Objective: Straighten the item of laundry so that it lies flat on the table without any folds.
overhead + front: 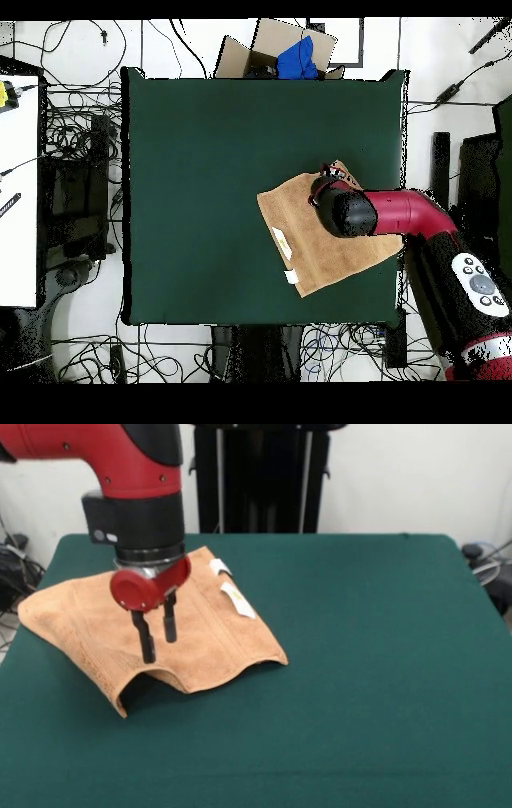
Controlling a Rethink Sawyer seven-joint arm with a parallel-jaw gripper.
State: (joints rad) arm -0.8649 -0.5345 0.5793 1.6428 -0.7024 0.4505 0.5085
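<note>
The orange-tan terry towel (104, 628) lies on the left part of the dark green table (360, 664) in the front view. Its near edge is humped up off the cloth in a raised fold. Two small white tags (238, 598) show on its right edge. My gripper (158, 639) hangs over the towel's near edge, its two black fingers open with a narrow gap and nothing between them; the tips stand well above the towel. In the overhead view the towel (300, 245) lies toward the table's right side, and the arm covers the gripper (325, 190) near the towel's top corner.
The towel's left corner reaches the table's left edge in the front view. The black pedestal (260, 476) stands behind the table's far side. Cables and equipment lie on the floor around the table (80, 150). A cardboard box with blue cloth (290, 50) sits beyond the table's near edge.
</note>
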